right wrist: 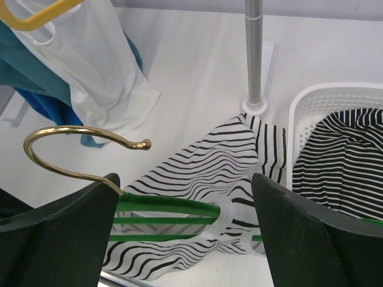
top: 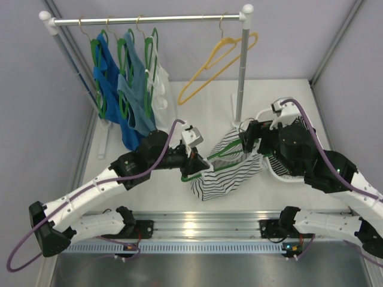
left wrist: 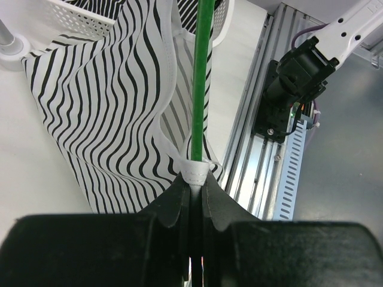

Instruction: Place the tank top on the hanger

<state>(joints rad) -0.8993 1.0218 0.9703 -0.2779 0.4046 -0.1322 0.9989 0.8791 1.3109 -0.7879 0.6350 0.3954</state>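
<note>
A: Where is the tank top right now?
B: Held up off the surface between the two arms, just beside the white basket. The green hanger is threaded partly into it, and one white strap sits bunched on the hanger's bar right at the left claw
A: What is that claw doing?
B: It's pressed together, pinching the green bar with the strap seam against its tips. The right claw is spread wide and grips nothing. The brassy hook sits close to one of its fingers, and striped cloth lies below the gap
A: So how does the next bit go well?
B: I'd judge the job about halfway: one shoulder looks seated, the other I can't confirm. The right claw should come down on the loose strap or neckline alone, one layer and not the bar. Then it should draw that outward over the hanger's free end. The left should hold firm so the hanger doesn't twist
A: Risks?
B: Snagging the hook, grabbing two layers, or catching the second striped garment in the basket by mistake. Thin soft cloth slips, so a deep pinch helps
</note>
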